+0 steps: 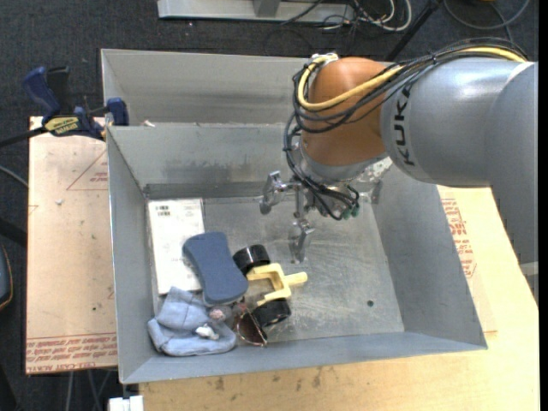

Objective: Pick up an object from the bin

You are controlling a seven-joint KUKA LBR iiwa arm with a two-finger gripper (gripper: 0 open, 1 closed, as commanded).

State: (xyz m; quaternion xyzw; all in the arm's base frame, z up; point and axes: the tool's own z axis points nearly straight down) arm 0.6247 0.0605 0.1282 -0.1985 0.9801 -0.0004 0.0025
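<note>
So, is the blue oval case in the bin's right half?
No, the blue oval case lies at the left, by the white booklet.

Non-task clutter in my grey metal bin (pixel 205 80), all heaped at its lower-left:
- flat white printed leaflet (pixel 175 229) against the left wall
- dark blue oblong padded case (pixel 216 266), overlapping the leaflet's right edge
- crumpled pale blue cloth (pixel 184 319) in the corner, touching the case's lower end
- short black cylinder (pixel 251 258), just right of the case
- yellow plastic piece (pixel 276 279), touching the cylinder

Outside I see a dark carpet floor (pixel 51 24), a grey metal bar (pixel 248 5) and tangled cables (pixel 368 2).
</note>
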